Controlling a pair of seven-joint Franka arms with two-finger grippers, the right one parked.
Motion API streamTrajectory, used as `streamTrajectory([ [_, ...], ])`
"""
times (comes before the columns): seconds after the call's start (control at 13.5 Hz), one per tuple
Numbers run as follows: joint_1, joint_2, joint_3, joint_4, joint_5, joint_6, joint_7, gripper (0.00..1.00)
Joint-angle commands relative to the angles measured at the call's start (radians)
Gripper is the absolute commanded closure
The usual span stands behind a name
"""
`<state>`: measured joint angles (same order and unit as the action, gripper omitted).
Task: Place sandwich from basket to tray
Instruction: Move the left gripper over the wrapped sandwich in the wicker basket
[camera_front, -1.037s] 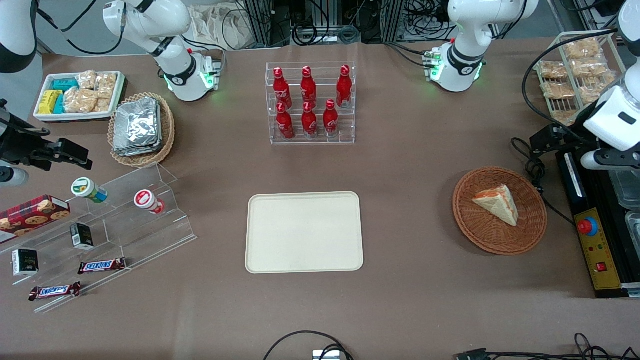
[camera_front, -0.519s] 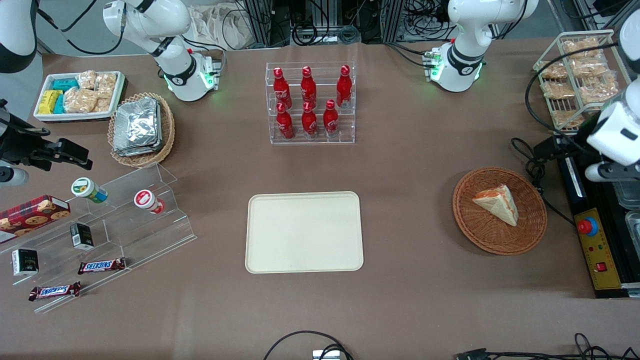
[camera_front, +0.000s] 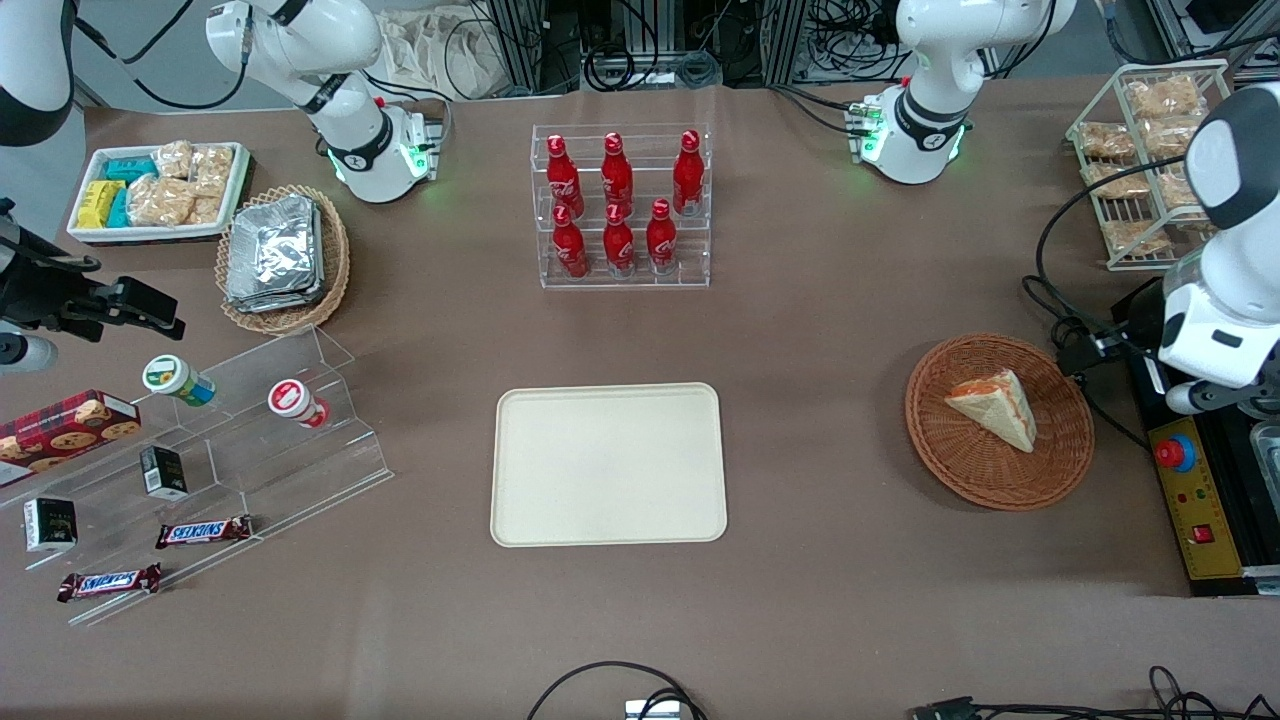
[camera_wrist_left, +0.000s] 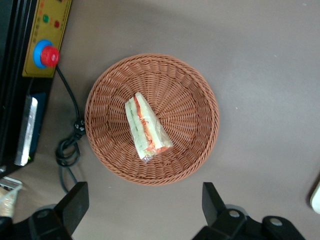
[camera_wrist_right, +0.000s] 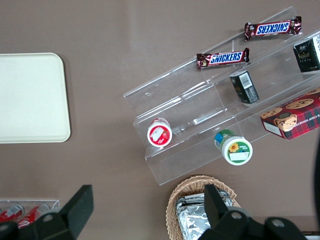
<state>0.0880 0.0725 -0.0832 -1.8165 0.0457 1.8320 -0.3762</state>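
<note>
The sandwich (camera_front: 995, 405) lies in the reddish-brown wicker basket (camera_front: 960, 470) toward the working arm's end of the table. The cream tray (camera_front: 608, 465) lies flat and bare at the table's middle, nearer the front camera than the bottle rack. My left gripper (camera_front: 1110, 335) hovers high beside the basket's rim, slightly farther from the front camera than the sandwich. In the left wrist view the gripper (camera_wrist_left: 144, 212) is open and empty, its fingers (camera_wrist_left: 75, 204) wide apart above bare table just outside the basket (camera_wrist_left: 197, 85). The sandwich (camera_wrist_left: 146, 129) lies whole in the basket there.
A black control box with a red stop button (camera_front: 1175, 455) and a cable (camera_front: 1070, 350) lie beside the basket. A wire rack of bagged snacks (camera_front: 1140, 160) stands farther from the camera. A rack of red bottles (camera_front: 620, 205) stands mid-table. An acrylic shelf (camera_front: 200, 450) stands toward the parked arm's end.
My left arm has swung down nearer to the front camera and closer to the basket. The sandwich, basket and tray have not moved.
</note>
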Motion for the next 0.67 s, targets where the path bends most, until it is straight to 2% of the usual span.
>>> streamTrajectory([
  [0.0, 0.004, -0.039, -0.007, -0.098, 0.016, 0.074, -0.093, 0.00],
  [0.52, 0.022, -0.028, -0.004, -0.340, 0.016, 0.395, -0.243, 0.00],
  [0.59, 0.051, -0.020, -0.004, -0.365, 0.017, 0.433, -0.253, 0.00],
])
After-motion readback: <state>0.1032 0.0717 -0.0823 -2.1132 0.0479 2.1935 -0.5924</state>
